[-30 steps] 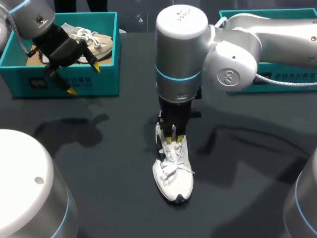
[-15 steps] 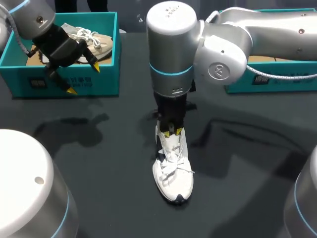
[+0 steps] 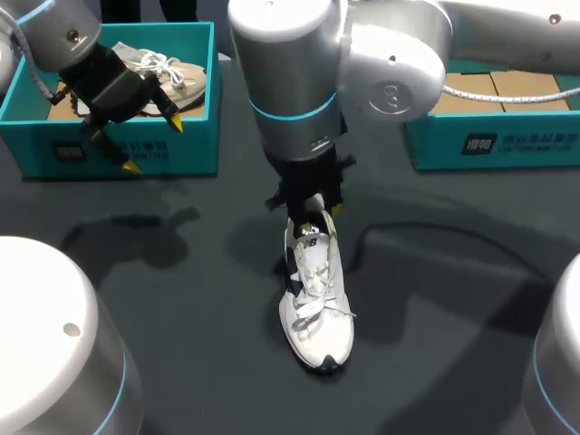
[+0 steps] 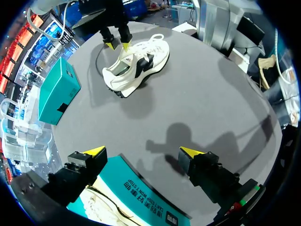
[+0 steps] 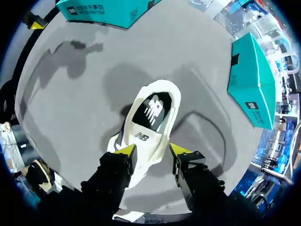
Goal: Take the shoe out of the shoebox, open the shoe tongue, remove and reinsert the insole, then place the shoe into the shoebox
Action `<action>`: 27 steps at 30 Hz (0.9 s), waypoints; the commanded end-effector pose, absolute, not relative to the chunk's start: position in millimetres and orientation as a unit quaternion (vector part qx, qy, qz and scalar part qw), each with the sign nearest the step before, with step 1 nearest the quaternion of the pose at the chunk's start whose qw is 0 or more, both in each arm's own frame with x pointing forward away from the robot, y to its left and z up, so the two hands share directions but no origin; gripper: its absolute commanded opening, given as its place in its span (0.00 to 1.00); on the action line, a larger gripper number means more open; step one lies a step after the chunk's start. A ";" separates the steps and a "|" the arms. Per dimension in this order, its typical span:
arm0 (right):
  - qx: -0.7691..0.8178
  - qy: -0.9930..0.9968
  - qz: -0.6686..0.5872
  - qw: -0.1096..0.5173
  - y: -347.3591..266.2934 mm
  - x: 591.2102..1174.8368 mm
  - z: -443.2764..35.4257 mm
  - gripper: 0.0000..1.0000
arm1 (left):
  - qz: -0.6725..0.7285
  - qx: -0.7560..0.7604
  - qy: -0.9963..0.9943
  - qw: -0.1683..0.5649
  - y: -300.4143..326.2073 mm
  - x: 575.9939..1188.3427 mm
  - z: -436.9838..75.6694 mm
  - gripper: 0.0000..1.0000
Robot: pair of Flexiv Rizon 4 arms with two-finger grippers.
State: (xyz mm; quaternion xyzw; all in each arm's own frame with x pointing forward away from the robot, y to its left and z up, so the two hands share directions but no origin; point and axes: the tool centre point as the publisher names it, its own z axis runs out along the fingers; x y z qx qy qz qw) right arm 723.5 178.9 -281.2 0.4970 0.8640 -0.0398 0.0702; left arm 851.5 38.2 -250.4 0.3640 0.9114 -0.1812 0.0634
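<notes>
White lace-up sneaker w/ dark side panels (image 3: 315, 304) sits upright on black tabletop (image 3: 453, 344), frame centre, toe toward lower edge. R gripper (image 3: 319, 218) just above its heel opening, fingers partly apart, gripping nothing. L gripper (image 3: 153, 145) upper left, fingers wide, empty, over front wall of teal cardboard shoebox (image 3: 195, 149).

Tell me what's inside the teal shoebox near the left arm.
A tan shoe with white laces lies in the shoebox, over a brown lining. The left gripper covers the rest of the inside.
</notes>
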 end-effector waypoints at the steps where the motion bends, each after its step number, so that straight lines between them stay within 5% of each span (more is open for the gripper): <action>1: 0.346 0.928 -0.065 0.118 175.6 727.4 -255.8 0.65 | -0.181 0.364 0.911 0.063 38.9 851.3 -250.3 1.00; 5: 0.165 0.979 0.007 0.122 168.6 731.9 -249.4 1.00 | -0.181 0.364 0.911 0.063 38.9 851.3 -250.3 1.00; 27: 0.029 0.991 0.006 0.129 180.6 760.3 -265.0 1.00 | -0.181 0.364 0.911 0.063 38.9 851.3 -250.3 1.00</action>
